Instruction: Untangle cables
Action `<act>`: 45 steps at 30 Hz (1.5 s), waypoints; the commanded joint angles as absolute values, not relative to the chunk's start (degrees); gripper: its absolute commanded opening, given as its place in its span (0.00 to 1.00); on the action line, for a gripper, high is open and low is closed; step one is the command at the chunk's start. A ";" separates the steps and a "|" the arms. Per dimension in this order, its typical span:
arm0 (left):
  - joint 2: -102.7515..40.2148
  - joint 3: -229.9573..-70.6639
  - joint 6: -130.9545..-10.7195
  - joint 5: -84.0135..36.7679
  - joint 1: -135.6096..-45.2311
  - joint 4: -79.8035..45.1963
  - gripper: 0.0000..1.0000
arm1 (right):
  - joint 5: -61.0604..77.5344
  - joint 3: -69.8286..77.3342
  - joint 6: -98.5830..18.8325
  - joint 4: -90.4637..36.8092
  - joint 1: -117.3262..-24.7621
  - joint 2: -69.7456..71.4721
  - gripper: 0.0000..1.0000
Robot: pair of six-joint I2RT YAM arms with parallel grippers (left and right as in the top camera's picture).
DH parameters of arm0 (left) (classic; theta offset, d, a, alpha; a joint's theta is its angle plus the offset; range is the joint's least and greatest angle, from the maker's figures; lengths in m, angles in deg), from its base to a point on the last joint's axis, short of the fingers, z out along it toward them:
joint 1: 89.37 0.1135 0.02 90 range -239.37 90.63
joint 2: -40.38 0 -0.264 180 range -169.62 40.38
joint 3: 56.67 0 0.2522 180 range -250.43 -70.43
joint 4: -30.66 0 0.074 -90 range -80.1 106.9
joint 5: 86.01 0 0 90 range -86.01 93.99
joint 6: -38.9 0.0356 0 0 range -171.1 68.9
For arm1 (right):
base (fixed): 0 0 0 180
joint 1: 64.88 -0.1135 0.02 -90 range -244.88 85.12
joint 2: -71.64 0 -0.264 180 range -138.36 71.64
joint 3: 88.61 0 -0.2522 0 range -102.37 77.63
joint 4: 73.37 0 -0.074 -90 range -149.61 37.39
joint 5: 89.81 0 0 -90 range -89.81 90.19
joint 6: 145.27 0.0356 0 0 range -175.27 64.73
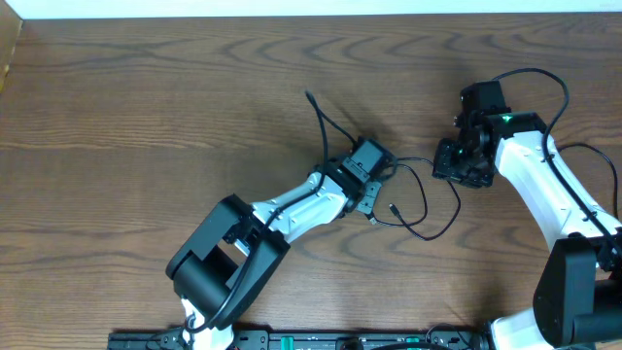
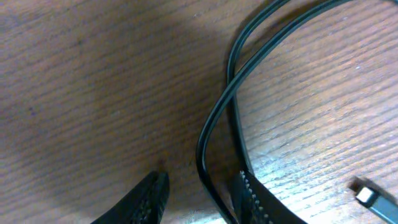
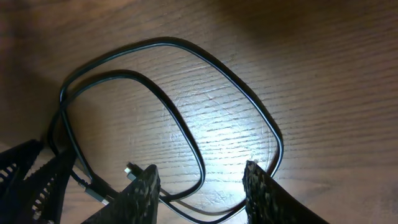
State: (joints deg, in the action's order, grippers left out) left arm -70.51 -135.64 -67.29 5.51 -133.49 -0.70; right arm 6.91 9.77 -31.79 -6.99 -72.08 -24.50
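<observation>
Left gripper splayed astride thin black cable; right gripper splayed over its loop. Pinch left first, then draw loop outward slowly.

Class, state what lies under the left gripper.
One black cable strand lies on the wooden table between the left gripper's open fingers. Its continuation beneath it is covered.

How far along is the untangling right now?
Done: nothing that shows; the black cable lies in overlapping loops between the arms, and no white cable is in view. In hand: the left fingers are open astride one strand; the right fingers hang open over the loops, holding nothing. Left: grip and draw the loops apart.
</observation>
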 commanded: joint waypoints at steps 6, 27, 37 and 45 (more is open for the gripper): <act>-73.79 -134.40 -69.45 11.15 -133.86 -4.03 0.07 | 6.63 9.93 -32.23 -7.06 -71.71 -24.37 0.40; -48.94 -136.80 -69.19 15.44 -128.07 -6.95 0.08 | 21.03 9.93 -48.27 -7.74 -71.73 -24.37 0.61; -42.84 -136.80 -68.79 15.68 -125.91 -7.70 0.08 | 36.84 9.93 -66.15 -8.74 -74.64 -24.37 0.80; -41.42 -137.02 -68.79 16.07 -125.91 -8.40 0.08 | 32.86 9.93 -62.87 -16.37 -80.21 -24.39 0.93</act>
State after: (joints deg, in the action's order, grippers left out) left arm -43.48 -135.84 -69.12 14.71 -126.01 -8.07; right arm 34.04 9.80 -63.66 -14.42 -78.38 -24.50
